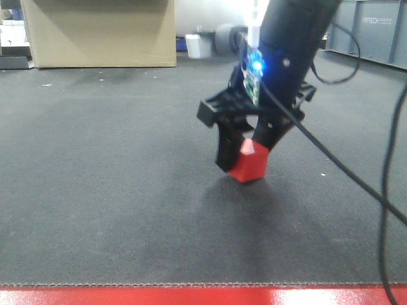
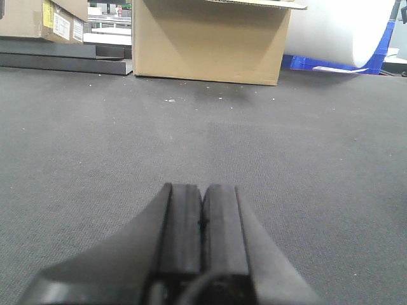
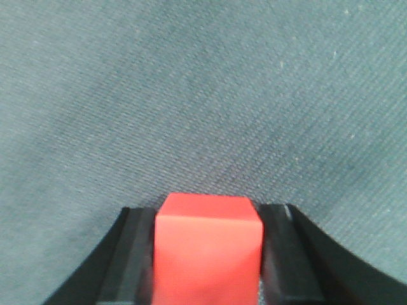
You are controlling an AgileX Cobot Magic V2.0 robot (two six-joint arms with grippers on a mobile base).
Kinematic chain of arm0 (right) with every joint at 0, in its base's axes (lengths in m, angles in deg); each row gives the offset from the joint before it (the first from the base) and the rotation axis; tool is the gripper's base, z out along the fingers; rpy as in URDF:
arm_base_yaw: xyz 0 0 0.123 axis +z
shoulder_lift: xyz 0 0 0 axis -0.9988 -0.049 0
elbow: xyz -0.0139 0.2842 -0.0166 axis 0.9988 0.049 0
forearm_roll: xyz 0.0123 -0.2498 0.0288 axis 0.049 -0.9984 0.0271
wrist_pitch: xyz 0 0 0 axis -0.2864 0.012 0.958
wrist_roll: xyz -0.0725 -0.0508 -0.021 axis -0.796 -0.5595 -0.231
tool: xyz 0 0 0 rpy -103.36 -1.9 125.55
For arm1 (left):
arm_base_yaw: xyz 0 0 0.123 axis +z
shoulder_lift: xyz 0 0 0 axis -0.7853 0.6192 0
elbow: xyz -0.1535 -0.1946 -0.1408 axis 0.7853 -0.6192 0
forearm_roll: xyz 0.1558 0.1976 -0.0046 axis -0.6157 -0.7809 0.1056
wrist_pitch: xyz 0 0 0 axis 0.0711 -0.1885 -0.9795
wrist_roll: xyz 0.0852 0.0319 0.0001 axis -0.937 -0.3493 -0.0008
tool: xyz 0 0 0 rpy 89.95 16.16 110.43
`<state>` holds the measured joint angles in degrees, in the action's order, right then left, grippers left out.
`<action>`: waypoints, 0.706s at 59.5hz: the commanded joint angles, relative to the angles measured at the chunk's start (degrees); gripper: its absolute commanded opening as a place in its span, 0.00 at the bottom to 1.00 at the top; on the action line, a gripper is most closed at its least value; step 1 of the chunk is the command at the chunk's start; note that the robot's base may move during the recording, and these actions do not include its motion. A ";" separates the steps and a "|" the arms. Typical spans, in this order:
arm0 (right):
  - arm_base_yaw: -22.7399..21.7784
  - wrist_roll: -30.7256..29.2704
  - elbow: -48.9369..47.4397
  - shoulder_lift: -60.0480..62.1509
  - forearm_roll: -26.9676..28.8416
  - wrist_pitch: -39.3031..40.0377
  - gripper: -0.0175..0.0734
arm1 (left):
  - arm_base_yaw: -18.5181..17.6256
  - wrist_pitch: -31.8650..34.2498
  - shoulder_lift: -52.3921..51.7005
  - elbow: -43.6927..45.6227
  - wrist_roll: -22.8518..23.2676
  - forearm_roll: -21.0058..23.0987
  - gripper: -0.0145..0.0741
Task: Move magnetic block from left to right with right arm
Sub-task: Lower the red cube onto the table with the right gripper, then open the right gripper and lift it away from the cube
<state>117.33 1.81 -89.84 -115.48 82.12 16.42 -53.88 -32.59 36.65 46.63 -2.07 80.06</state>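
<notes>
Two fingers of your right gripper point(image 3: 206, 254) clamp the red block point(image 1: 249, 162) from both sides; its lower corner is tilted, at or just above the grey mat point(image 1: 95, 159). Your left gripper point(image 2: 202, 222) is fully closed, holding nothing, facing a cardboard box point(image 2: 210, 44).

A dark grey textured mat point(image 1: 95, 190) covers the surface, edged by a red strip point(image 1: 191, 296) along the near side. Behind it stand a cardboard box point(image 1: 98, 32), a large white roll point(image 1: 198, 46) and grey crates point(image 1: 375, 28).
</notes>
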 commanded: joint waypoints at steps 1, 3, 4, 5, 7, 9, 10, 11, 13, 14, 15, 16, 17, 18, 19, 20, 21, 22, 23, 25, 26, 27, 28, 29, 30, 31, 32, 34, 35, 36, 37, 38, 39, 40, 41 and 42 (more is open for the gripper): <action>0.04 -0.45 -3.60 3.20 -0.06 -0.45 0.90 | 0.10 5.10 -0.60 -0.53 0.25 0.00 0.03; 0.04 -0.40 -4.16 3.55 -0.06 -1.13 0.90 | 0.10 5.10 -0.60 -0.53 0.25 0.00 0.03; 0.04 -0.35 -4.37 3.70 -0.06 -1.54 0.89 | 0.10 5.10 -0.60 -0.53 0.25 0.00 0.03; 0.04 -0.20 -4.51 4.00 -0.06 -1.74 0.88 | 0.10 5.10 -0.60 -0.53 0.25 0.00 0.03; 0.04 0.32 -4.60 4.66 -0.06 -1.90 0.87 | 0.10 5.10 -0.60 -0.53 0.25 0.00 0.03; 0.04 0.81 -4.53 5.36 -0.06 -1.91 0.85 | 0.10 5.10 -0.60 -0.53 0.25 0.00 0.03; 0.04 1.17 -4.47 5.91 -0.06 -2.04 0.85 | 0.10 5.10 -0.60 -0.53 0.25 0.00 0.03; 0.04 1.47 -4.47 6.34 -0.06 -2.16 0.84 | 0.10 5.10 -0.60 -0.53 0.25 0.00 0.03; -0.11 2.25 -4.38 7.40 -0.06 -2.47 0.81 | 0.10 5.10 -0.60 -0.53 0.25 0.00 0.03; -0.17 2.62 -4.30 7.82 -0.06 -2.55 0.80 | 0.10 5.10 -0.60 -0.53 0.25 0.00 0.03; -0.17 2.85 -4.22 8.30 -0.01 -2.62 0.79 | 0.10 5.10 -0.60 -0.53 0.25 0.00 0.03; -0.17 3.13 -4.03 8.81 -0.01 -2.71 0.77 | 0.10 5.10 -0.60 -0.53 0.25 0.00 0.03; -0.17 3.25 -3.85 9.35 -0.01 -2.71 0.76 | 0.10 5.10 -0.60 -0.53 0.25 0.00 0.03; -0.17 3.56 -3.54 10.27 -0.01 -2.71 0.73 | 0.10 5.10 -0.60 -0.53 0.25 0.00 0.03; -0.17 3.63 -3.28 10.90 -0.01 -2.61 0.71 | 0.10 5.10 -0.60 -0.53 0.25 0.00 0.03; -0.17 3.62 -2.97 11.88 -0.01 -2.47 0.69 | 0.10 5.10 -0.60 -0.53 0.25 0.00 0.03; -0.17 3.62 -2.64 12.60 -0.01 -2.32 0.66 | 0.10 5.10 -0.60 -0.53 0.25 0.00 0.03; -0.17 3.62 -2.26 13.34 -0.01 -2.19 0.63 | 0.10 5.10 -0.60 -0.53 0.25 0.00 0.03; -0.17 3.62 -1.84 14.11 -0.01 -2.00 0.61 | 0.10 5.10 -0.60 -0.53 0.25 0.00 0.03; -0.17 3.62 -0.64 16.18 -0.01 -1.41 0.54 | 0.10 5.10 -0.60 -0.53 0.25 0.00 0.03; -0.17 3.62 -0.08 17.04 -0.01 -1.09 0.52 | 0.10 5.10 -0.60 -0.53 0.25 0.00 0.03; -0.17 3.62 0.55 17.93 -0.01 -0.67 0.49 | 0.10 5.10 -0.60 -0.53 0.25 0.00 0.03; -0.17 3.62 1.56 18.87 -0.01 -0.04 0.47 | 0.10 5.10 -0.60 -0.53 0.25 0.00 0.03; -0.17 3.62 2.27 20.33 -0.01 0.42 0.44 | 0.10 5.10 -0.60 -0.53 0.25 0.00 0.03; -0.17 3.62 3.42 21.33 -0.01 1.16 0.41 | 0.10 5.10 -0.60 -0.53 0.25 0.00 0.03; -0.17 3.62 4.23 22.84 -0.01 1.71 0.39 | 0.10 5.10 -0.60 -0.53 0.25 0.00 0.03; -0.17 3.62 5.07 23.88 -0.01 2.30 0.36 | 0.10 5.10 -0.60 -0.53 0.25 0.00 0.03; -0.17 3.62 6.84 26.06 -0.01 3.51 0.32 | 0.10 5.10 -0.60 -0.53 0.25 0.00 0.03; -0.17 3.62 7.76 27.13 -0.01 4.13 0.30 | 0.10 5.10 -0.60 -0.53 0.25 0.00 0.03; -0.17 3.62 9.16 28.21 -0.01 4.78 0.28 | 0.10 5.10 -0.60 -0.53 0.25 0.00 0.03; -0.17 3.62 10.12 29.91 -0.01 5.75 0.26 | 0.10 5.10 -0.60 -0.53 0.25 0.00 0.03; -0.17 3.62 11.10 31.06 -0.01 6.43 0.26 | 0.10 5.10 -0.60 -0.53 0.25 0.00 0.03; -0.17 3.62 12.60 32.19 0.06 7.43 0.26 | 0.10 5.10 -0.60 -0.53 0.25 0.00 0.03; -0.17 3.62 13.61 33.86 0.12 8.10 0.26 | 0.10 5.10 -0.60 -0.53 0.25 0.00 0.03; -0.17 3.62 14.61 35.01 0.11 8.76 0.26 | 0.10 5.10 -0.60 -0.53 0.25 0.00 0.03; -0.17 3.62 15.62 36.17 0.19 9.44 0.26 | 0.10 5.10 -0.60 -0.53 0.25 0.00 0.03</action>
<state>117.33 5.39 -77.39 -87.07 81.99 19.41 -53.88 -32.59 36.65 46.63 -2.07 80.06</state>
